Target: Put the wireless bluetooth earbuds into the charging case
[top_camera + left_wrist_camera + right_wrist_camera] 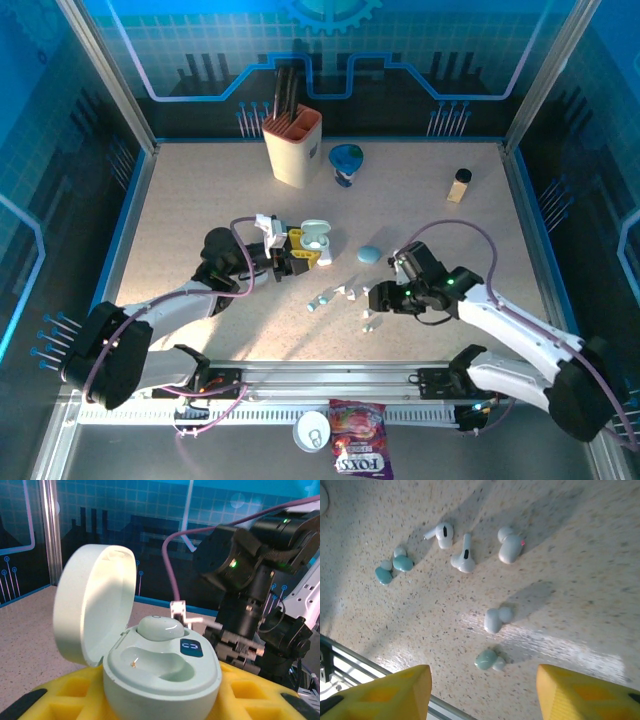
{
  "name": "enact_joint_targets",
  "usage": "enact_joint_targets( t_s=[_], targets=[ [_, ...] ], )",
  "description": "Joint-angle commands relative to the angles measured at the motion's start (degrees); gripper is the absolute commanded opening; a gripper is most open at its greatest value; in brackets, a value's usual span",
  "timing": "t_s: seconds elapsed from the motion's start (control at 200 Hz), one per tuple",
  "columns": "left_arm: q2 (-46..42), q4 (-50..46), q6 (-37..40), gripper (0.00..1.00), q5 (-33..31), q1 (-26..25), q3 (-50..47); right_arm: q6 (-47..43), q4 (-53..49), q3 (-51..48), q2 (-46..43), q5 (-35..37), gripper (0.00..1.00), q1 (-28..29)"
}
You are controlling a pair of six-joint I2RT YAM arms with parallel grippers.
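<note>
Seven loose earbuds (495, 620) beneath spread right gripper (480, 695). Pinches open mint charging case (160, 675) in left gripper (298, 252).

Bare table (190, 190) is left free at upper left; lower centre is cluttered by earbuds (336, 294); centre is blocked by charging case (316, 240).

**The right robot arm closes in on loose earbuds at the middle of a speckled table (200, 200).**

The left gripper (303, 250), reaching in from 8 o'clock, holds an open pale charging case (316, 238) at its yellow fingers. The right gripper (374, 300), coming from 4 o'clock, sits beside scattered earbuds (340, 292) at the case's 5 o'clock. A closed teal case (369, 254) lies at its 3 o'clock. A tan utensil holder (293, 148) stands at the table's 12 o'clock, and a small bottle (459, 186) at 2 o'clock.
</note>
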Motion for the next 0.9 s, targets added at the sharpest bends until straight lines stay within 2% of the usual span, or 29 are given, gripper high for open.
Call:
enact_joint_targets(
  t_s=[0.0,0.215,0.53,0.895],
  targets=[
    [-0.5,1.6,0.8,0.39,0.2,0.5,1.1,0.3,7.6,-1.0,4.0,-6.0,0.59,1.3],
    [-1.8,-0.1,1.9,0.39,-0.1,0.6,1.0,-1.6,10.0,-0.7,12.4,-8.5,0.63,2.6],
    [-2.5,-2.0,3.0,0.39,0.0,0.5,1.5,-0.8,14.0,-3.2,17.6,-9.5,0.64,4.2],
    [-2.7,-2.0,2.7,0.39,0.2,0.5,1.7,0.9,12.4,-5.0,16.3,-8.9,0.64,6.6]
  ],
)
